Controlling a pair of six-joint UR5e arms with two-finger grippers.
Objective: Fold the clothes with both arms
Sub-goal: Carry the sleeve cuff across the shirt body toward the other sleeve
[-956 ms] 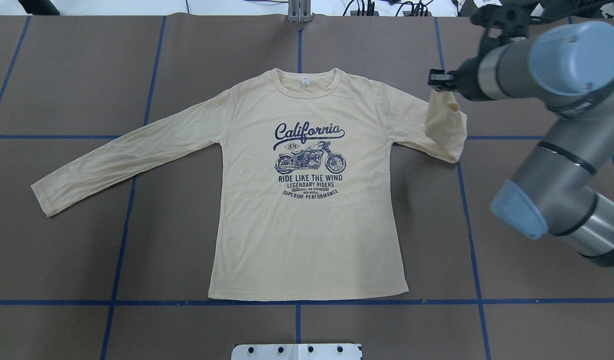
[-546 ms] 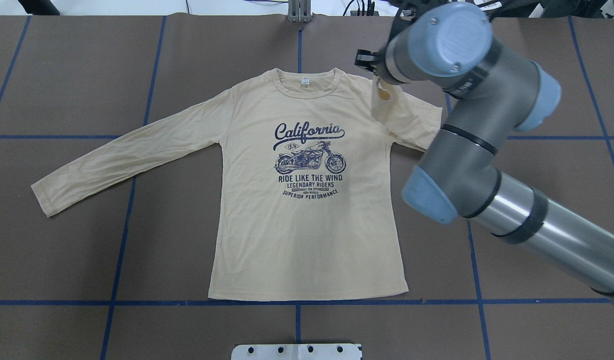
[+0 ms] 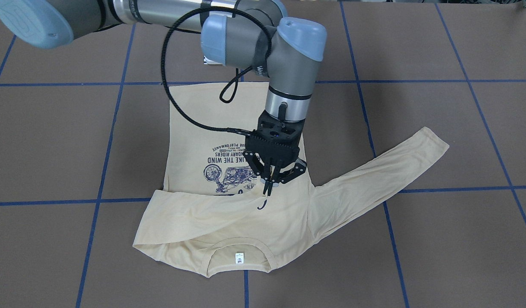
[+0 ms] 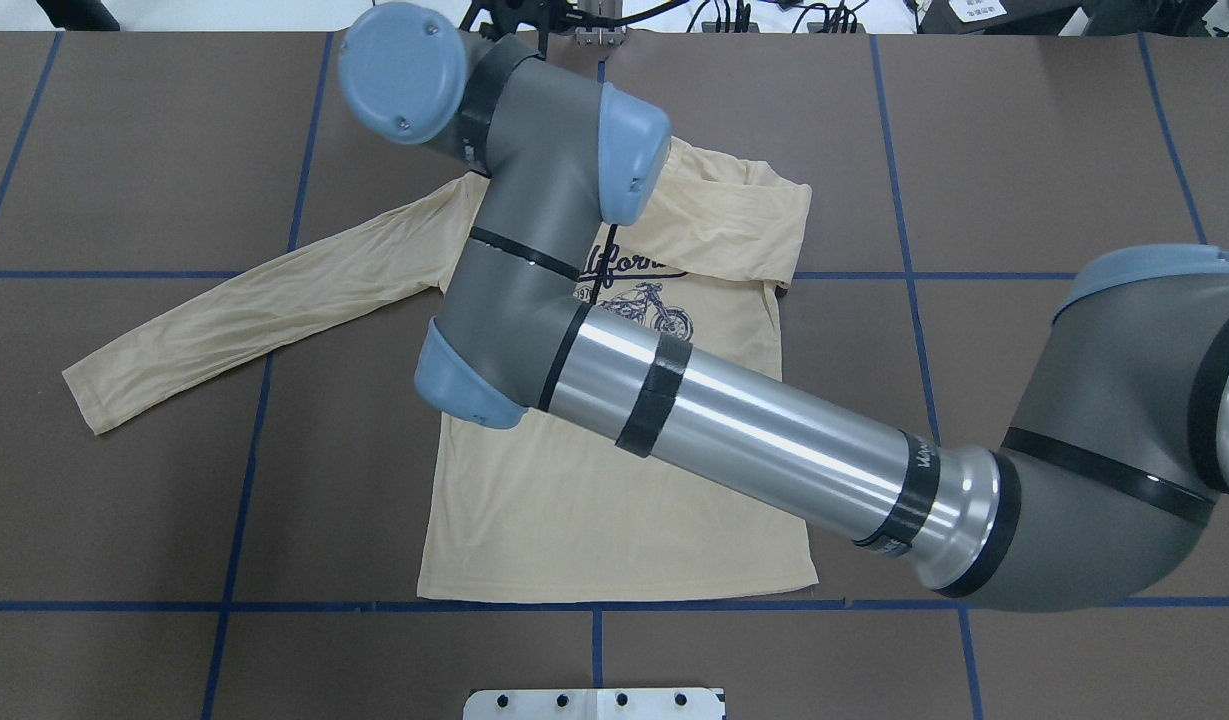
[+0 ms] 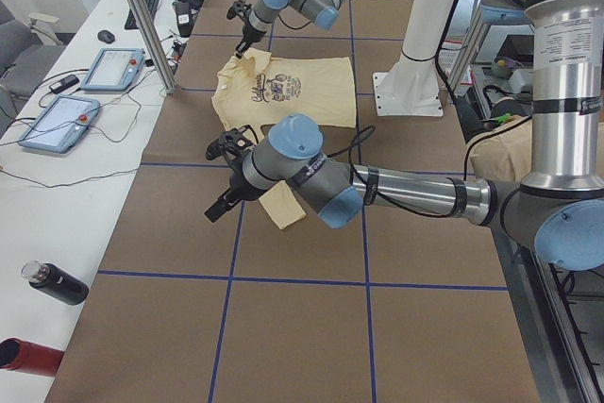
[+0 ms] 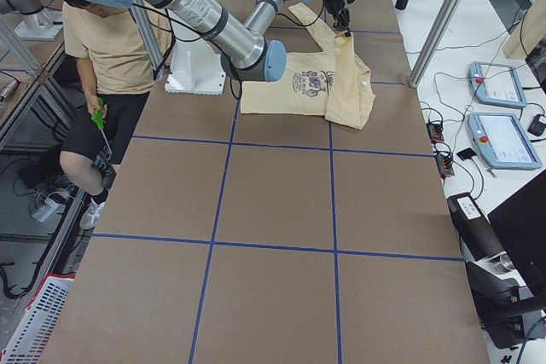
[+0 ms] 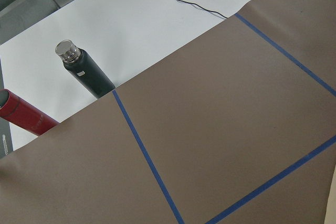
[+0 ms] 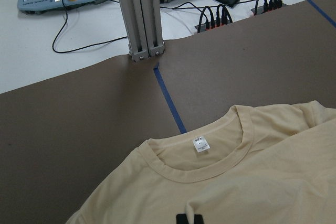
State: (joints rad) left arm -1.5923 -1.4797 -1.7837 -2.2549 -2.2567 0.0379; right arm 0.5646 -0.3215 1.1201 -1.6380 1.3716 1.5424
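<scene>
Jaws of the right gripper (image 3: 269,186) pinch the cuff (image 3: 257,196) of the right sleeve (image 3: 181,214), which in the last second has swung from beside the shirt (image 3: 190,141) to across its chest: first fold nearly laid. The shirt lies flat mid table (image 3: 417,64), left sleeve (image 3: 382,171) outstretched. Overhead, the arm (image 4: 734,440) hides cuff and collar (image 3: 269,259); the left gripper's (image 5: 222,181) jaws are open.

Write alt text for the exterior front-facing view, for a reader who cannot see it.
The right gripper, shut, holds one sleeve of a cream printed T-shirt folded across its chest. The other sleeve lies stretched out on the brown table with blue grid lines.
</scene>
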